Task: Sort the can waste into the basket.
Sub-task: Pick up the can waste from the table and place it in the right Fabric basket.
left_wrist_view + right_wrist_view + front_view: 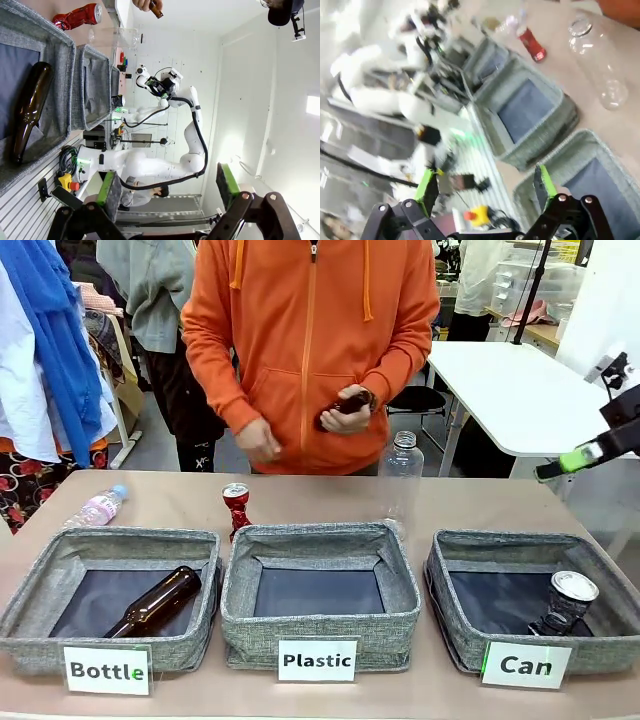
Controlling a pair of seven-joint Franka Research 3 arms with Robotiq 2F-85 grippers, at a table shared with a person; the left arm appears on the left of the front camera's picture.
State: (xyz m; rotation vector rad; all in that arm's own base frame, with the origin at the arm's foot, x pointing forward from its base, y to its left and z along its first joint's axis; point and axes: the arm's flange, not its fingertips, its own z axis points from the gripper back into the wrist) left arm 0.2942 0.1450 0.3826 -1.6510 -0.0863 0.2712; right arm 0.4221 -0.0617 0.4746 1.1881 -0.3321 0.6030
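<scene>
Front view. Three fabric bins stand in a row along the near edge of the surface (480, 502). The Can basket (452, 615) is at the right, with the dark can (570, 602) lying in its right corner, so one can is sorted. The red can (236, 508) stands crushed but upright on the surface, just beyond the gap between the Bottle bin (40, 592) and the Plastic bin (320, 625), well apart from its basket. A clear bottle (400, 480) stands beyond the Plastic bin's right corner. The right claw (580, 457) hangs high at the right edge. A person's hand (258, 440) hovers over the far edge.

Left wrist view. The left claw (167, 187) is spread with nothing between its pads, off the near side of the bins. A brown bottle (30, 110) lies in the Bottle bin, and the red can shows beyond.

Right wrist view. This picture is blurred. The right claw (486, 187) is parted and empty, above the Can basket's near rim.

Risks:
- The red can is dented and glossy — an off-centre pinch could make it squirt out or topple.
- A reach from the right passes the clear bottle and could knock it over.
- The carry crosses the Plastic bin, so an early release would put the can in the wrong bin.
- The person's hand is close to the reach path.
</scene>
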